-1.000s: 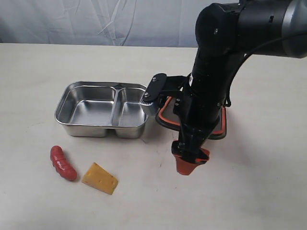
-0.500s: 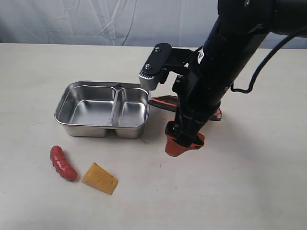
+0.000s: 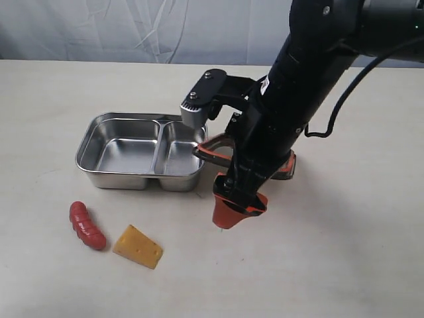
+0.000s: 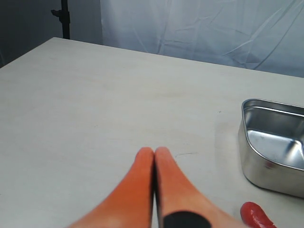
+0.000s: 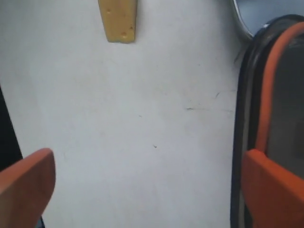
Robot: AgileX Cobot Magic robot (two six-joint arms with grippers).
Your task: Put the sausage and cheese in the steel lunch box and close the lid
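Note:
The steel lunch box [image 3: 139, 151] stands empty at the left, and its corner also shows in the left wrist view [image 4: 273, 142]. In front of it lie the red sausage [image 3: 87, 225] and, to its right, the yellow cheese [image 3: 137, 246]. The dark lid [image 3: 211, 151] with its orange rim hangs raised right of the box, mostly hidden under my right arm. My right gripper [image 3: 233, 211] hangs well above the table at the lid's near-left edge, wide open, with the lid caught on one finger. The cheese [image 5: 118, 19] lies ahead of it. My left gripper [image 4: 154, 156] is shut and empty, with the sausage [image 4: 256, 216] beside it.
A pale tabletop [image 3: 344, 265] spreads all round, with a grey cloth backdrop [image 3: 165, 26] behind. My right arm's grey wrist camera block [image 3: 195, 111] hangs over the box's right rim. A dark stand [image 4: 64, 19] rises beyond the table's far corner.
My right arm has swung left and forward, bringing the open gripper closer to the cheese. The lid's visible edge now lies nearer the box. Sausage, cheese and box have not moved.

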